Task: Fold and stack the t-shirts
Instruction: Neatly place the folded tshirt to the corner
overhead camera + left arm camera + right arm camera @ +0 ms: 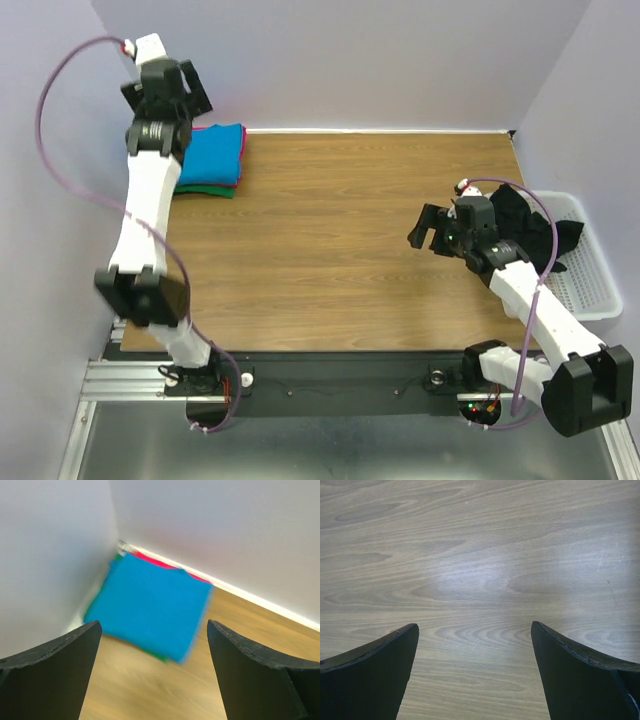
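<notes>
The stack of folded t-shirts lies in the far left corner of the table, and my left claw hangs above it. My right claw hangs over the table near its right edge, just left of the basket, which holds loose cloth

Arms: white plastic shells had black joint housings.
Cable: the thin cable was purple.
Left gripper: curved fingers were black.

Three t-shirts, one basket
</notes>
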Controlling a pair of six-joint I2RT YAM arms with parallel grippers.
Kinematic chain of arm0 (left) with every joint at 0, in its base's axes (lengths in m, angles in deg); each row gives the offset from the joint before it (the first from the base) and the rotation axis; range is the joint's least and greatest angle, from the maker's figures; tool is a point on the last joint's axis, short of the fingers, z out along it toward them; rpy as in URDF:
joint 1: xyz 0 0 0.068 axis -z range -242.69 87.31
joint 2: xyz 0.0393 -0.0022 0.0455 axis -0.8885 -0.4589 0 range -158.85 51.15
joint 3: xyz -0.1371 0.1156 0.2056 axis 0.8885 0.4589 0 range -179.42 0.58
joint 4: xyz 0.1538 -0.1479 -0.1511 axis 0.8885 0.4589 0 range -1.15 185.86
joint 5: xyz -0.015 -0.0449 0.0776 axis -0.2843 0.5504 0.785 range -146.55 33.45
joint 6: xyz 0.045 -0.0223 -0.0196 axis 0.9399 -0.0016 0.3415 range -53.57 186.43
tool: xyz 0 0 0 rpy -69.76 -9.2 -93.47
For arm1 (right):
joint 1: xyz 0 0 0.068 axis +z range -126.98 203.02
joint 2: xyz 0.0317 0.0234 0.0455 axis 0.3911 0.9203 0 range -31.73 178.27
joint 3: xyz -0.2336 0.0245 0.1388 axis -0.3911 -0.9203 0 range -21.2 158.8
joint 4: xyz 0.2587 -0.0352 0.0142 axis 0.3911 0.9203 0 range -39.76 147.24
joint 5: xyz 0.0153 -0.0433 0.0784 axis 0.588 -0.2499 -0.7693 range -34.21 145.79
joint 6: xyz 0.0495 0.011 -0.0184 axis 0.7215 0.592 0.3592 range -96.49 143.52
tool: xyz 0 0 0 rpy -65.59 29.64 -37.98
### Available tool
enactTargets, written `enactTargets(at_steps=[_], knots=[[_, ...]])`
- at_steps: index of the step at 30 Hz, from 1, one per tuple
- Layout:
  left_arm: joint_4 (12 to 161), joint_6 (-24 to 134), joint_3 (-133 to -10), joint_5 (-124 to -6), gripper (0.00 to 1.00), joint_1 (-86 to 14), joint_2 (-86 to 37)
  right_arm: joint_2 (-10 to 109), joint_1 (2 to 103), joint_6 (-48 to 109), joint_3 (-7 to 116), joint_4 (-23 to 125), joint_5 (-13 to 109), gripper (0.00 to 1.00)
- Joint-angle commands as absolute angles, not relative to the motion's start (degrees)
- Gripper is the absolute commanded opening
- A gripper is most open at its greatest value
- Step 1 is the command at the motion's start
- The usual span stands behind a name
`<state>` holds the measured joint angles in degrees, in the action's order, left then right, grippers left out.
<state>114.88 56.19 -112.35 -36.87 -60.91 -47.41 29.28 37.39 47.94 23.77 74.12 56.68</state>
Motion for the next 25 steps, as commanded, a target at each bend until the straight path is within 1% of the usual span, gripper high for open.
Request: enactTargets(at_steps=[1,2,3,4,6,7,10,13,16,18,25], knots=[[113.3,40.4,-90.1,-34.9,0.99,-50.3,-32.2,26.2,37.6,48.1,23.4,74.5,56.1,1.00],[111.5,38.7,-85.3,-35.4,0.99,-48.0,-29.5,26.1,37.6,48.2,23.5,74.8,56.1,1.00],[109.5,36.1,-80.8,-38.0,0.99,-43.3,-26.9,25.7,37.6,48.1,23.5,75.0,56.1,1.00],[106.9,34.2,-72.5,-38.6,0.99,-41.2,-22.8,25.5,37.6,48.4,23.5,75.1,56.1,1.00],[104.9,31.8,-65.2,-37.9,0.99,-36.7,-19.1,25.0,37.6,48.6,22.9,75.3,54.1,1.00],[105.2,27.9,-59.6,-36.7,0.99,-33.2,-16.0,24.4,37.6,48.7,22.5,75.3,54.3,1.00],[107.9,22.0,-53.1,-33.1,0.99,-28.4,-12.0,23.6,37.6,49.5,20.9,75.4,54.9,1.00],[111.3,16.8,-45.4,-31.9,0.99,-27.4,-7.0,21.7,37.6,51.7,18.2,75.4,53.8,1.00],[111.7,15.5,-42.3,-31.4,0.99,-27.4,-4.1,18.2,37.6,52.5,15.5,75.3,54.2,1.00],[112.8,14.9,-41.3,-30.5,0.99,-27.3,-1.4,15.4,37.6,53.5,13.2,75.4,57.3,1.00],[115.9,14.2,-38.5,-29.0,0.99,-27.3,7.6,10.0,37.6,54.3,11.8,75.3,58.4,1.00]])
